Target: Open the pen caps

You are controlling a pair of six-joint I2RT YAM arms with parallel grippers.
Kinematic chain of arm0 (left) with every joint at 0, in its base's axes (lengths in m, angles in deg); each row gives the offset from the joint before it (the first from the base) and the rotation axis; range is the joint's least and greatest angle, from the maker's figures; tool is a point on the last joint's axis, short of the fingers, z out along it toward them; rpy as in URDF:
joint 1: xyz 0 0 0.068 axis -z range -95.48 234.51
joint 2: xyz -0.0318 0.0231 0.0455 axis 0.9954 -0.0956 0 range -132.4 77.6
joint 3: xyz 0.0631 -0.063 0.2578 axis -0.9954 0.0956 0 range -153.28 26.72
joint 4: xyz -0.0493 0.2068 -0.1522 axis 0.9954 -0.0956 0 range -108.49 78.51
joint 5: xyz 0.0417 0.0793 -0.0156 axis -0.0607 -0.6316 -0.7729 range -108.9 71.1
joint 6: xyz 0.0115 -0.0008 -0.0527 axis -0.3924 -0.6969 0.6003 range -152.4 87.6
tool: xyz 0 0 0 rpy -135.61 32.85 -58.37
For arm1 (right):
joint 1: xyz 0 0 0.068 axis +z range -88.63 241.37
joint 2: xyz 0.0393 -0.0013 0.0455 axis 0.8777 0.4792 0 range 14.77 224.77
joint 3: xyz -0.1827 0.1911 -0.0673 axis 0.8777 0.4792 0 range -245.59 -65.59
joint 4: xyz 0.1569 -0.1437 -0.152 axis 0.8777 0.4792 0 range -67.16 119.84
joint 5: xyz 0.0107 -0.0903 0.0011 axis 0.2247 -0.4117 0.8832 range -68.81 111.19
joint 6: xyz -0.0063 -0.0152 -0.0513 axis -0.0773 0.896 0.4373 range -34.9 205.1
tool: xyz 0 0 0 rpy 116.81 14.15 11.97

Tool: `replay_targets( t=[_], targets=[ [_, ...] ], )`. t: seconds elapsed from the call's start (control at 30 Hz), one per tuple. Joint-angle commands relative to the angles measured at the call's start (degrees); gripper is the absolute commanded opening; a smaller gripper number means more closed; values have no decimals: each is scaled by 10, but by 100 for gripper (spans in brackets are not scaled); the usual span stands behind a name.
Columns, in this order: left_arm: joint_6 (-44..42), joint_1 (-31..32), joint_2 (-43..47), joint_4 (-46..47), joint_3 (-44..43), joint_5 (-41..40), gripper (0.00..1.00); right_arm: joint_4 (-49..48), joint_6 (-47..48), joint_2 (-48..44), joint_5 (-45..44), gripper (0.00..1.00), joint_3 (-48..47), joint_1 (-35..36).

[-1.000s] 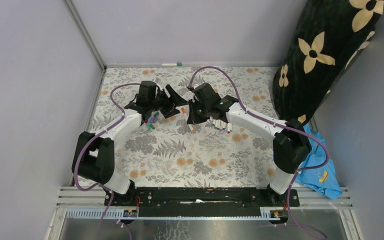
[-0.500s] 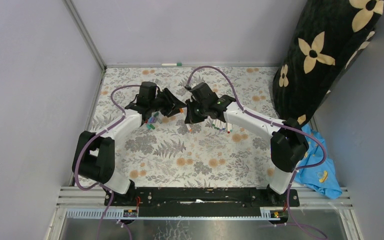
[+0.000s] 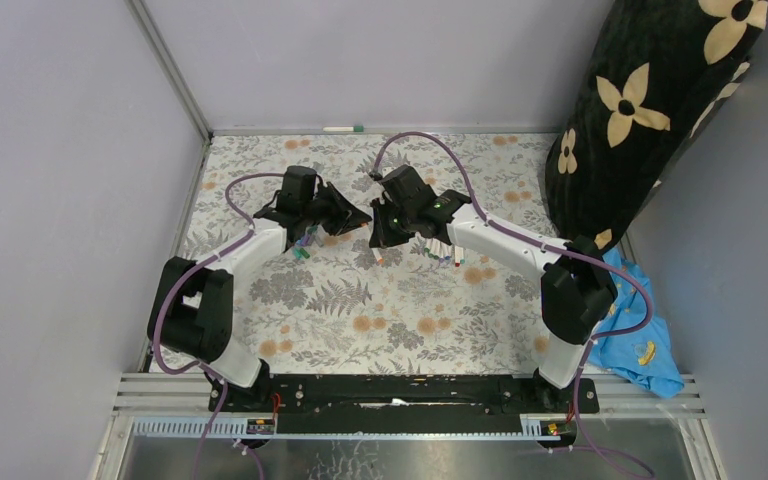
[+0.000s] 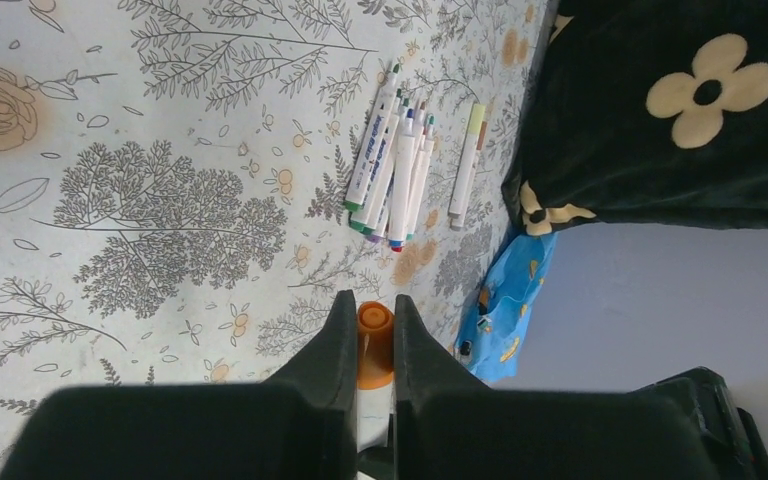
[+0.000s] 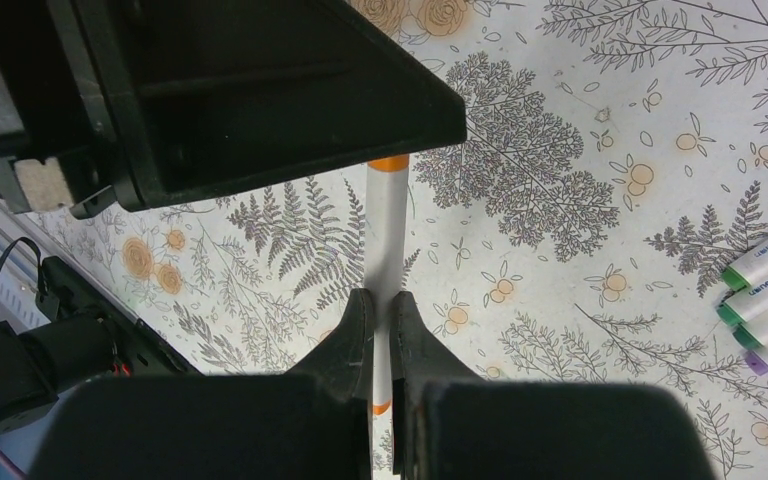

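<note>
An orange pen cap (image 4: 374, 345) sits between the fingers of my left gripper (image 4: 372, 305), whose jaws press on both its sides. The cap is on the end of a white pen (image 5: 388, 230). My right gripper (image 5: 380, 300) is shut on that pen's barrel, and the orange cap (image 5: 388, 162) disappears under the left gripper's black body. From above, the left gripper (image 3: 360, 215) and right gripper (image 3: 378, 222) meet tip to tip above mid-table. Several capped pens (image 4: 390, 165) lie bundled on the cloth, with one light-green-capped pen (image 4: 467, 165) beside them.
More pens (image 3: 443, 255) lie under the left arm (image 3: 303, 243) and below the right gripper. A black flowered cushion (image 3: 660, 110) stands at the back right, a blue cloth (image 3: 645, 340) at the right edge, and one pen (image 3: 343, 128) by the back wall.
My left gripper has lowered slightly at the pen's end and its jaws have gone from wide apart to pressed on the orange cap. The right gripper shifted slightly left, still holding the pen.
</note>
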Motion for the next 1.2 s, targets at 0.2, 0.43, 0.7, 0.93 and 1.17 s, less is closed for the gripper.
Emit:
replay_targets(
  t=[0.2, 0.43, 0.7, 0.93, 1.17],
  targets=[
    [7, 4, 18, 46, 20, -12, 0, -29, -2, -15, 3, 10, -19, 6],
    [19, 4, 30, 46, 15, -10, 0, -46, -6, 7, 11, 27, -29, 8],
    [25, 4, 37, 47, 16, -8, 0, -51, -6, 27, 11, 29, -42, 8],
    [25, 3, 42, 44, 14, -34, 0, -49, -6, 38, 7, 0, -45, 8],
    [54, -26, -16, 63, -13, -122, 0, -64, -26, 26, 7, 0, 14, 8]
  ],
)
